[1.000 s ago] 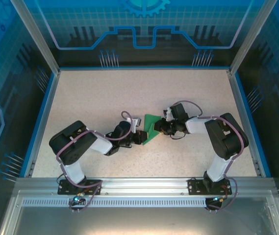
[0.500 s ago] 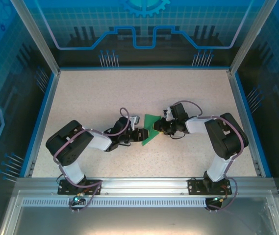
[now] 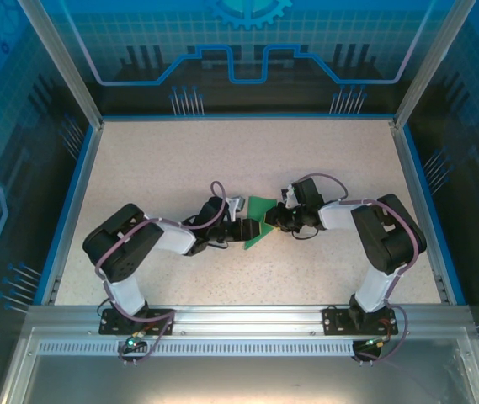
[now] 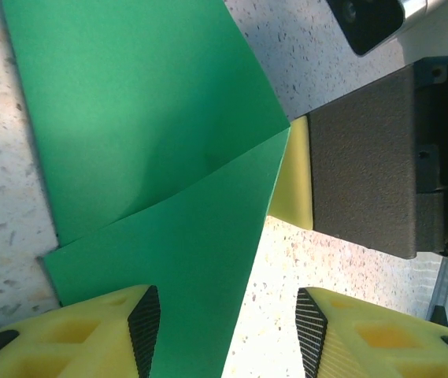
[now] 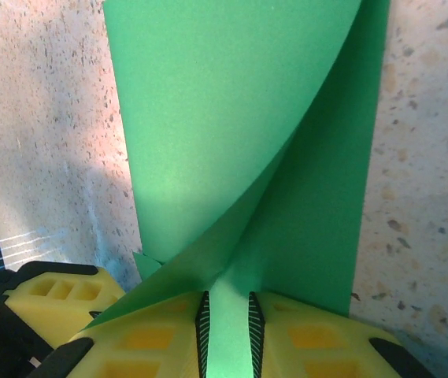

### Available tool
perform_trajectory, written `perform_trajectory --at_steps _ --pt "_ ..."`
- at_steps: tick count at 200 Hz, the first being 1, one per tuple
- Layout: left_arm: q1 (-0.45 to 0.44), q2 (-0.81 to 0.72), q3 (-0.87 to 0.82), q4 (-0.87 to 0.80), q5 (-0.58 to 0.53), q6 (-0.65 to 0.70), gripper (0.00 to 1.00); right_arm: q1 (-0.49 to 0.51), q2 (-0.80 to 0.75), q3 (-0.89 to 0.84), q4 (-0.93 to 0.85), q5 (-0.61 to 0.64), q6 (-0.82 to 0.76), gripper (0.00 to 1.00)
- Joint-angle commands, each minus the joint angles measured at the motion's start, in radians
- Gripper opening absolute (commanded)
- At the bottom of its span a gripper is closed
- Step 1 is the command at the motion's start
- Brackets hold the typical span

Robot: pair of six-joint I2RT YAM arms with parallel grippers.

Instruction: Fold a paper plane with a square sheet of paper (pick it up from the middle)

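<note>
Paper: square sheet of paper [image 3: 259, 229], partly folded, flat on the middle of the table [image 3: 163, 160] between both claws; one flap bowing up over the lower layer.
Right claw: right gripper [image 5: 227, 311] slightly open on the sheet, green paper showing between its fingers, holding it down without pinching.
Left claw: left gripper [image 4: 227, 327] spread, clamping nothing; a green corner lying in the gap beside one yellow finger [image 4: 90, 335].
Step in hand: probably setting a crease, right side as anchor, left side free to press.
Doing it well: hold the right claw low and firm; lower the left pads flat onto the raised flap; sweep along the fold line away from the anchor, without dragging the sheet.
Edge alignment: too small from above to judge.
Around: blue rail [image 3: 77, 202] along the table edge; cable loop [image 3: 215, 192] over the left wrist.
In the way: the two claws just beside each other over the paper's tip, little room to sweep without bumping.
</note>
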Motion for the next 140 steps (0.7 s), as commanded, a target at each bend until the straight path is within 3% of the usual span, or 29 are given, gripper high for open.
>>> perform_trajectory --at_steps 1,64,140 --pt "0.004 0.033 0.036 -0.022 0.071 0.035 0.52 0.01 0.034 -0.018 0.029 0.0 0.006 0.24" --pt "0.007 0.067 0.057 0.004 0.126 0.02 0.42 0.019 0.042 -0.01 0.019 0.0 -0.004 0.34" --pt "0.054 -0.009 0.012 0.042 0.136 -0.05 0.46 0.036 0.06 0.0 -0.055 0.053 -0.024 0.4"
